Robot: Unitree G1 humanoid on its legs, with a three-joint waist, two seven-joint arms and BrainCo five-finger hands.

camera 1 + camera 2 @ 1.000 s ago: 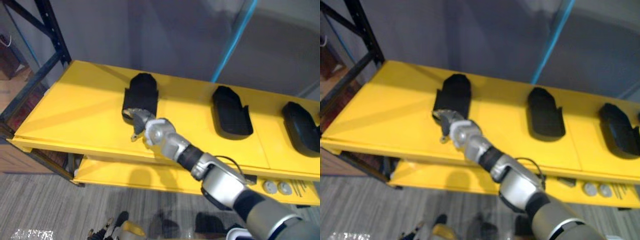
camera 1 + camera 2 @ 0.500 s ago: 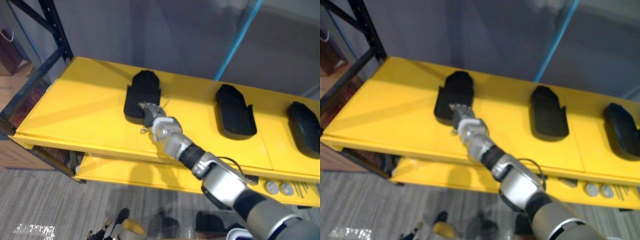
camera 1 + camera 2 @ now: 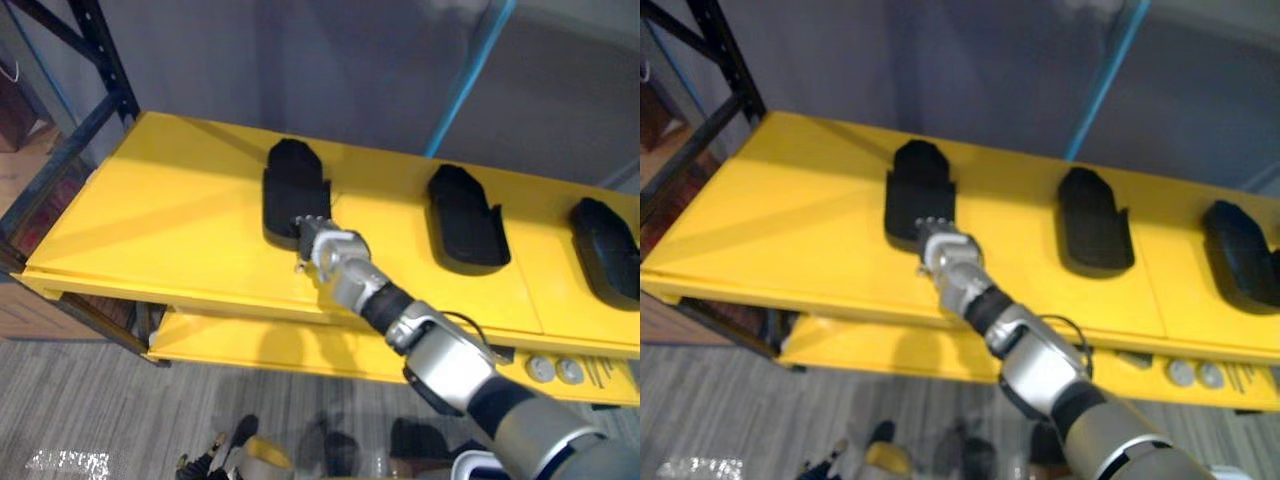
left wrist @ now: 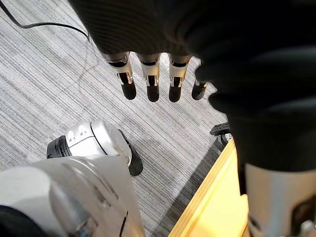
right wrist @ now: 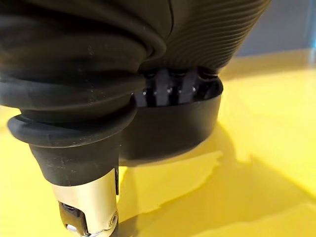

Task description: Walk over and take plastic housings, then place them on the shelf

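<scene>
Three black plastic housings lie on the yellow shelf [image 3: 150,220]: a left housing [image 3: 294,192], a middle housing [image 3: 463,217] and a right housing [image 3: 606,250]. My right arm reaches in from the lower right. My right hand [image 3: 328,247] is at the near end of the left housing, its straight fingers [image 5: 168,91] laid against the rim and its thumb [image 5: 89,207] held apart over the shelf. The hand grips nothing. My left hand [image 4: 150,81] hangs open over the floor beside the shelf's edge.
A black rack upright [image 3: 105,70] stands at the shelf's left end and a blue pole [image 3: 470,75] rises behind it. A lower yellow shelf [image 3: 300,355] carries small round parts [image 3: 555,370] at the right. Grey striped floor [image 3: 120,420] lies in front.
My right hand has slid rightward along the near end of the left housing. That housing has shifted a little to the right and turned straighter.
</scene>
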